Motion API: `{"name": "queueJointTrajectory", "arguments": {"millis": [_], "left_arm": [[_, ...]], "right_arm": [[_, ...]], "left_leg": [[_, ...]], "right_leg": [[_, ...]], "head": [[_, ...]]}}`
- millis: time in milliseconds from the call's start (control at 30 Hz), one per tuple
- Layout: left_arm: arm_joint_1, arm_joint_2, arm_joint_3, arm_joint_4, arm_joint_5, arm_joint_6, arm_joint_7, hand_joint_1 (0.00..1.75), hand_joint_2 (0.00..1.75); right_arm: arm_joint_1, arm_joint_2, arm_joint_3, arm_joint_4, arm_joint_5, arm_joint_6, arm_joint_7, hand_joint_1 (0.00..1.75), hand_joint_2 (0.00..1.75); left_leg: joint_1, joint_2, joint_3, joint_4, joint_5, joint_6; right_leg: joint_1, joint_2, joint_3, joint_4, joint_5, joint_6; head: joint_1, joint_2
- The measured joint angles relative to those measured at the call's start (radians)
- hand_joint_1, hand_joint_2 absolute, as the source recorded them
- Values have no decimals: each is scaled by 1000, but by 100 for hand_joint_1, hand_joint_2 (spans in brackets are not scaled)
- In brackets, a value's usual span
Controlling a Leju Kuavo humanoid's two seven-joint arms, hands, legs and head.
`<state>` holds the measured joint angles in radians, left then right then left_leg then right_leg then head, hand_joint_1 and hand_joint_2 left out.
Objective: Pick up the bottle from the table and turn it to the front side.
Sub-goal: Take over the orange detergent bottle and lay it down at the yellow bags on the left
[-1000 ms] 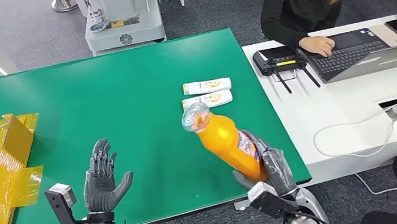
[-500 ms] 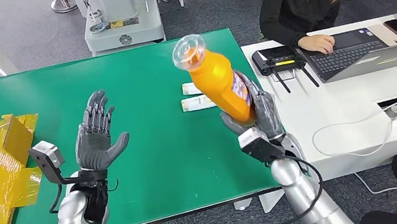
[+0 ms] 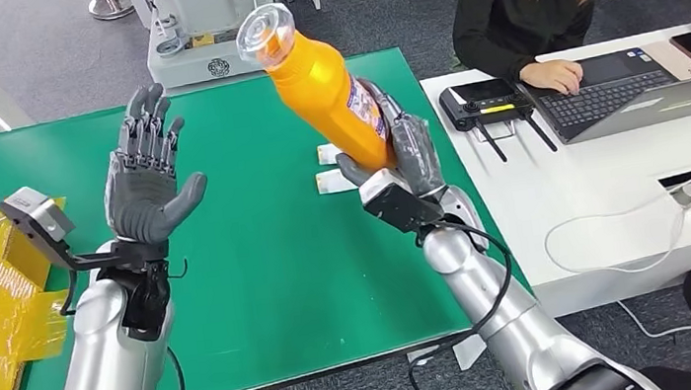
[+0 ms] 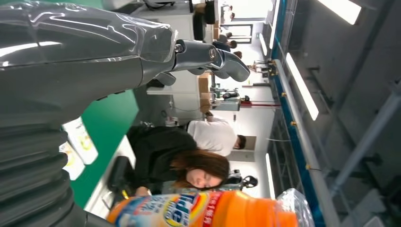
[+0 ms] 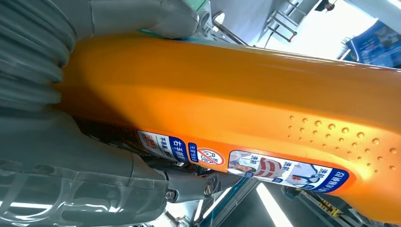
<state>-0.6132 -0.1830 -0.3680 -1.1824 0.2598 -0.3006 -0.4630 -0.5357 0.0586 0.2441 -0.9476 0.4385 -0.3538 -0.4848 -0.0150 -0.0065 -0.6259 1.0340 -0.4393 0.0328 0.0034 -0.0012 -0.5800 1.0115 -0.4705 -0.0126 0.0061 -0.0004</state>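
Both arms have risen since a second ago: my right hand (image 3: 406,153) has carried the orange bottle (image 3: 323,83) from low over the near right of the green table (image 3: 259,255) up and leftward, and my left hand (image 3: 145,175) has climbed with it. Now the bottle hangs well above the table, gripped round its lower body, tilted with its clear cap (image 3: 264,32) pointing up and to the far left. My left hand holds nothing; its fingers are spread, palm turned toward the bottle, the two well apart. On the table beyond lie two small white packets (image 3: 330,182), partly hidden by my right hand. To the right, a person (image 3: 527,4) types at a laptop (image 3: 627,91) on the white desk (image 3: 621,201).

I judge the pick-up done and the turning in hand. Next I would bring the left hand in to brace the bottle, then rotate it until the main label faces front, keeping my grip firm since the plastic looks slick.
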Motion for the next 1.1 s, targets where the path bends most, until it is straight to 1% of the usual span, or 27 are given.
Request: {"name": "queueJointTrajectory", "arguments": {"millis": [267, 467, 700, 900, 1033, 1067, 1100], "left_arm": [[-101, -52, 0, 58, 68, 0, 2, 0, 175], [-137, -74, 1, 120, 100, -42, 8, 0, 175], [-156, -75, 2, 175, 128, -95, 42, 0, 175], [-182, -75, 9, 232, 132, -101, 36, 0, 175], [-186, -70, 19, 252, 121, -100, 36, 0, 175], [-187, -69, 22, 256, 116, -99, 36, 38, 175], [-188, -67, 25, 261, 112, -99, 35, 82, 175]], "right_arm": [[-73, 83, 31, 77, 55, 5, 34, 175, 175], [-105, 135, 73, 122, 113, 9, 62, 175, 175], [-120, 168, 124, 174, 195, 11, 91, 175, 175], [-145, 185, 152, 232, 231, 21, 108, 175, 175], [-163, 186, 163, 283, 243, 13, 117, 175, 175], [-165, 186, 164, 295, 247, 8, 119, 175, 175], [-165, 186, 164, 307, 251, 4, 122, 175, 175]], "left_leg": [[0, 0, 0, 0, 0, 0], [0, 0, -1, 0, 0, 0], [0, 0, -1, 0, 0, 0], [0, 0, -1, 0, 0, 0], [0, 0, -1, 0, 0, 0], [0, 0, -1, 0, 0, 0], [0, 0, -1, 0, 0, 0]], "right_leg": [[0, 0, 0, 0, 0, 0], [0, 0, -1, 0, 0, 0], [0, 0, -1, 0, 0, 0], [0, 0, -1, 0, 0, 0], [0, 0, -1, 0, 0, 0], [0, 0, -1, 0, 0, 0], [0, 0, -1, 0, 0, 0]], "head": [[0, 0], [0, 0], [0, 0], [0, 0], [0, 0], [0, 0], [0, 0]]}}
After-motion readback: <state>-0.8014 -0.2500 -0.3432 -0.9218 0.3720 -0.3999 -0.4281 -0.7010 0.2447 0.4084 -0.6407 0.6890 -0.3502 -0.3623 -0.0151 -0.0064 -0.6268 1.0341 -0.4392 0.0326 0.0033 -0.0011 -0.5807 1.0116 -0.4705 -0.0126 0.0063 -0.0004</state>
